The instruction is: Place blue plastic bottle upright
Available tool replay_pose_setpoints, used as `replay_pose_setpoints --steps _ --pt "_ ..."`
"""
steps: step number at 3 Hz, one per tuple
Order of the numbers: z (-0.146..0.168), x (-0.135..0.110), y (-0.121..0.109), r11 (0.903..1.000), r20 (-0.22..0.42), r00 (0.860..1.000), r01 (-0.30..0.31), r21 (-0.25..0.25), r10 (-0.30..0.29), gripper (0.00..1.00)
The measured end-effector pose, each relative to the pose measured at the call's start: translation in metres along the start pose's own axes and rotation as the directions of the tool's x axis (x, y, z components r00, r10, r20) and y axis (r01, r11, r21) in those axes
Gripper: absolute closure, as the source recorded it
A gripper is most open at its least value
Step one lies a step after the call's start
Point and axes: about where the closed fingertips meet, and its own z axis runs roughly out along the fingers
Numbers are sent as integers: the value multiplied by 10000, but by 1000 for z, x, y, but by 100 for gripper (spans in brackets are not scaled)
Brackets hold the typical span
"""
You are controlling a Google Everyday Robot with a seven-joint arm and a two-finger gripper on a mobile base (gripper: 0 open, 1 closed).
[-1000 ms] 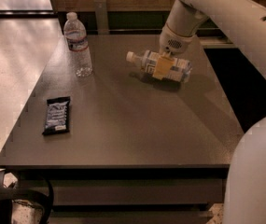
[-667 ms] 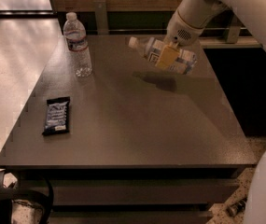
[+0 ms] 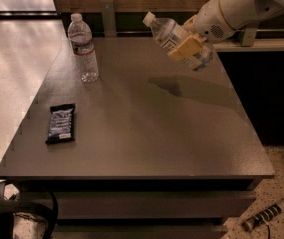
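The blue plastic bottle (image 3: 167,34) is clear with a white cap and a pale label. It hangs in the air above the back right of the table (image 3: 146,128), tilted, with its cap pointing up and to the left. My gripper (image 3: 187,49) is shut on the bottle's body, its yellowish fingers (image 3: 184,48) wrapped over the label. The bottle's lower end sticks out below the fingers. Its shadow lies on the table below.
A ribbed clear water bottle (image 3: 83,49) stands upright at the back left of the table. A dark snack bar (image 3: 61,123) lies near the left edge. The arm reaches in from the upper right. A ledge runs along the right behind the table.
The gripper has lifted the bottle off the table and raised it, tilting it from lying flat toward cap-up. The arm has swung higher and to the right.
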Motion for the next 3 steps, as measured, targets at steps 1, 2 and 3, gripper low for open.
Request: replay_pose_setpoints --steps 1,2,3 --pt "-9 -7 -4 9995 1848 9827 75 294 -128 100" --pt "-17 -15 -4 9974 3250 9445 289 655 -487 100" --pt "-21 -24 -3 9931 4801 8720 505 1059 -955 100"
